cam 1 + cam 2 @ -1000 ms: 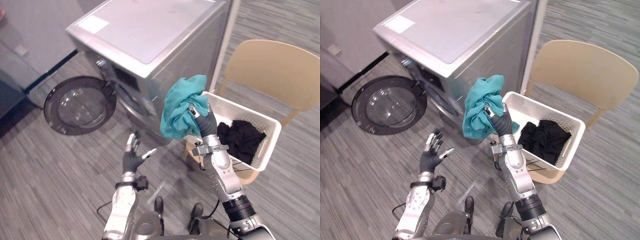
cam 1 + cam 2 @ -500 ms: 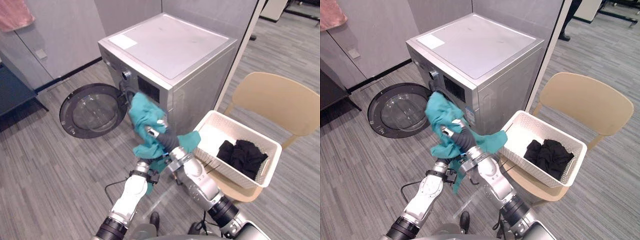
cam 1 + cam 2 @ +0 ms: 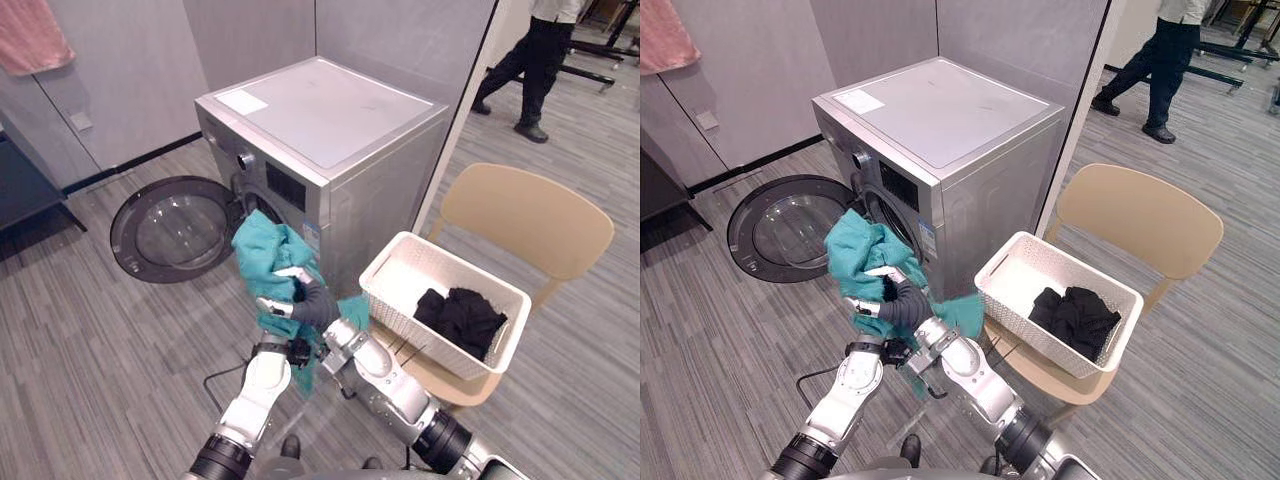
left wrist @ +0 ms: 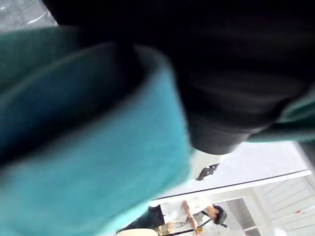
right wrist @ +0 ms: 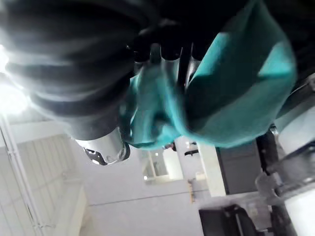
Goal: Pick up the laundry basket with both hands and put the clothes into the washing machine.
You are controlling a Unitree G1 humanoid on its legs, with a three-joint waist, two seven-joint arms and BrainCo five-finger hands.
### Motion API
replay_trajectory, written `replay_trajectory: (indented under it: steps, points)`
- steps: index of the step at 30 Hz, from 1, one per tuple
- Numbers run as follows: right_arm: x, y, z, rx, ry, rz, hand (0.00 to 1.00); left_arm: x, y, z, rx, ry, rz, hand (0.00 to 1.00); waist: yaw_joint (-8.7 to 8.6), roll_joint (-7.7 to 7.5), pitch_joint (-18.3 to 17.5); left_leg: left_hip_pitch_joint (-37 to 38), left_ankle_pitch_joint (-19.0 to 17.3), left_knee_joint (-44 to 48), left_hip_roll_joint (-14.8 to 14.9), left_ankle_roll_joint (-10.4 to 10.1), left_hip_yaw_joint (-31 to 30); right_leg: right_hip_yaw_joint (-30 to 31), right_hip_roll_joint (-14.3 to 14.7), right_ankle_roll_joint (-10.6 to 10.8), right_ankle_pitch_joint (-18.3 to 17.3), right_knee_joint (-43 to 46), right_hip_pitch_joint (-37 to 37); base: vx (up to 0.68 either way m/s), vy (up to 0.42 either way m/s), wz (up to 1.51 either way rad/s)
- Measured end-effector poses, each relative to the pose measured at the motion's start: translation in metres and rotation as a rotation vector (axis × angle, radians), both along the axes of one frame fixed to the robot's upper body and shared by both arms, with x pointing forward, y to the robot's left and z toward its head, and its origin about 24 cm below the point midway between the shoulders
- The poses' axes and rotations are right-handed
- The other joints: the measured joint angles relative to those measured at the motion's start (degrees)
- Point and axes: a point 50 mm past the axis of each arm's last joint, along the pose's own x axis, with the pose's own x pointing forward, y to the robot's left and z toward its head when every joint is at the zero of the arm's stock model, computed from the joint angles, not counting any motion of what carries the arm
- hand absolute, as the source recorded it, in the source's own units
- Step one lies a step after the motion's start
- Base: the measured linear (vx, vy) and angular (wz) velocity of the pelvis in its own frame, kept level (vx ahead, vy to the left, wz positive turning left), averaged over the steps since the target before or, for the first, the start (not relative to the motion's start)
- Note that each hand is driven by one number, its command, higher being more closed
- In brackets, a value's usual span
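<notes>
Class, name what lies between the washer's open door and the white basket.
The teal cloth, passing from the right hand to the left, with the washer's front corner behind it, between door and basket, in the left eye view.

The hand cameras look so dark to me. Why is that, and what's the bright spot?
Left wrist view: the cloth sits close up against the camera, shading it. Right wrist view: the right hand is letting go of the cloth close by, and a lamp glares at one edge. Left eye view: even lighting, soft sheen on the washer.
</notes>
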Motion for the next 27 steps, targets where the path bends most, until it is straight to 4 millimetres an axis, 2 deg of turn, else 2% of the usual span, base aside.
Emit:
replay_trajectory:
  steps: [5, 6, 8, 9, 11, 12, 13, 15, 20, 23, 27]
  points:
    - [0.002, -0.044, -0.014, -0.155, -0.069, -0.201, 0.0, -0.004, 0.017, -0.007, -0.062, 0.035, 0.112, 1.0, -0.21, -0.75, -0.5, 0.2, 0.0, 0.0, -0.1, 0.0, 0.6, 0.4, 0.0, -0.4, 0.2, 0.0, 0.0, 0.03, 0.016, -0.04]
    - [0.004, -0.065, -0.019, -0.21, -0.073, -0.289, 0.0, -0.009, 0.025, -0.013, -0.065, 0.058, 0.147, 1.0, -0.18, -0.75, -0.5, 0.5, 0.0, -0.2, -0.2, 0.0, 0.9, 0.8, -0.1, -0.4, 0.2, 0.0, 0.0, 0.05, 0.033, -0.12]
    - [0.005, -0.089, -0.028, -0.285, -0.067, -0.393, 0.0, -0.016, 0.036, -0.022, -0.067, 0.092, 0.196, 1.0, -0.14, -0.75, -0.5, 1.1, 0.0, -0.8, -0.2, 0.0, 1.5, 1.3, -0.1, -0.4, 0.2, 0.0, 0.0, 0.04, 0.024, -0.13]
    - [0.002, -0.111, -0.037, -0.353, -0.049, -0.473, 0.0, -0.023, 0.045, -0.033, -0.056, 0.14, 0.227, 1.0, -0.32, -0.75, -0.5, 1.2, 0.0, -0.9, -0.2, 0.0, 1.5, 1.5, -0.1, -0.4, 0.2, 0.2, 0.0, 0.03, 0.022, -0.07]
    - [-0.004, -0.132, -0.047, -0.41, -0.014, -0.541, 0.0, -0.031, 0.056, -0.047, -0.037, 0.201, 0.255, 1.0, -0.41, -0.74, -0.4, 1.3, 0.0, -1.0, -0.2, 0.1, 1.6, 1.6, -0.1, -0.3, 0.1, 0.3, 0.0, 0.03, 0.02, -0.03]
    - [-0.008, -0.145, -0.058, -0.447, 0.037, -0.579, 0.0, -0.043, 0.067, -0.06, -0.026, 0.267, 0.29, 1.0, -1.24, -0.74, -0.4, 1.5, 0.0, -1.3, -0.2, 0.0, 1.7, 1.7, -0.1, -0.3, 0.1, 0.3, 0.1, 0.02, 0.012, -0.04]
    - [-0.01, -0.149, -0.063, -0.461, 0.058, -0.589, 0.0, -0.047, 0.072, -0.064, -0.023, 0.287, 0.304, 1.0, -1.52, -0.74, -0.4, 1.6, 0.0, -1.3, -0.1, 0.0, 1.7, 1.7, 0.0, -0.3, 0.1, 0.3, 0.0, 0.02, 0.012, -0.08]
    - [-0.02, -0.166, -0.093, -0.523, 0.196, -0.625, 0.0, -0.064, 0.086, -0.084, -0.019, 0.39, 0.352, 1.0, -1.62, -0.71, -0.4, 1.9, 0.0, -1.5, 0.0, 0.0, 2.3, 2.3, 0.1, -0.3, 0.1, 0.2, 0.0, 0.0, 0.012, -0.12]
    - [-0.045, -0.181, -0.145, -0.627, 0.451, -0.594, 0.0, -0.088, 0.102, -0.113, -0.017, 0.552, 0.406, 1.0, -1.64, -0.29, -0.2, 1.8, -0.2, -1.5, 0.0, 0.2, 2.7, 2.6, 0.0, 0.3, -0.3, 0.2, -0.2, 0.0, 0.006, -0.04]
    - [-0.058, -0.188, -0.166, -0.673, 0.568, -0.597, 0.0, -0.103, 0.109, -0.129, -0.02, 0.646, 0.439, 1.0, -1.77, 0.08, 0.5, 1.3, -0.2, -1.0, -0.1, 0.2, 2.0, 1.8, -0.2, 0.5, -0.4, 0.3, -0.2, 0.0, 0.008, 0.1]
    - [-0.063, -0.198, -0.182, -0.754, 0.646, -0.61, 0.0, -0.103, 0.106, -0.134, -0.042, 0.675, 0.445, 1.0, -2.08, 1.21, 3.4, -3.0, -0.2, 2.1, -1.3, 0.3, -2.1, -3.0, -1.9, 0.6, -2.2, 3.5, -2.1, -0.04, 0.018, 0.64]
